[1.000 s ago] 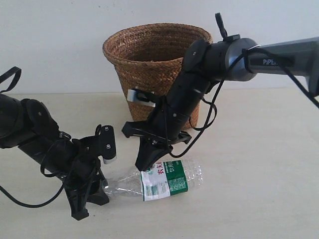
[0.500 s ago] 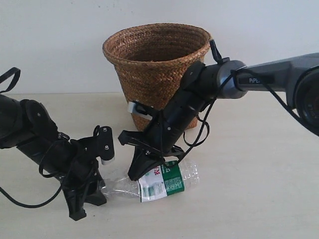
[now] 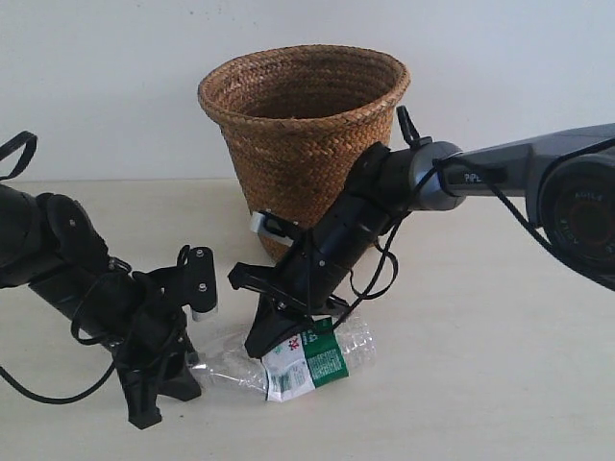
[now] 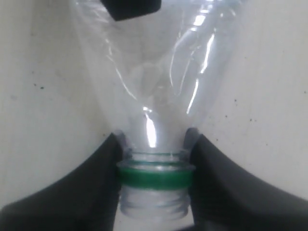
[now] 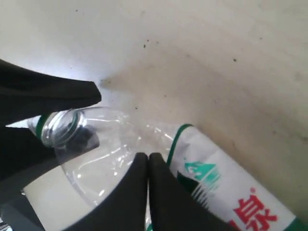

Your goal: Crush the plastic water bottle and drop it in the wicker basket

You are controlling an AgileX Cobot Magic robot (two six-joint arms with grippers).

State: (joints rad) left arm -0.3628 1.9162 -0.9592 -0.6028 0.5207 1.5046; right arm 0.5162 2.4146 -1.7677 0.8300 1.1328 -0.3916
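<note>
The plastic water bottle (image 3: pixel 312 360) lies on its side on the table in front of the wicker basket (image 3: pixel 303 125). Its body is dented and its green-and-white label (image 5: pixel 226 185) is creased. No cap shows; only a green ring (image 4: pixel 155 174) sits round the open neck. My left gripper (image 3: pixel 178 384) is shut on that neck, one finger on each side (image 4: pixel 155 149). My right gripper (image 3: pixel 261 341) is shut with nothing between its fingers, and its joined tips (image 5: pixel 148 158) press down on the clear shoulder of the bottle (image 5: pixel 96 144) beside the label.
The basket stands upright at the back of the pale tabletop (image 3: pixel 500 365), close behind the right arm (image 3: pixel 384 192). Black cables loop round both arms. A white wall rises behind the table.
My right gripper has come down and leftward onto the bottle. The bottle has buckled, its label has creased, and its far end has drawn in to the left. The left gripper keeps its hold on the neck.
</note>
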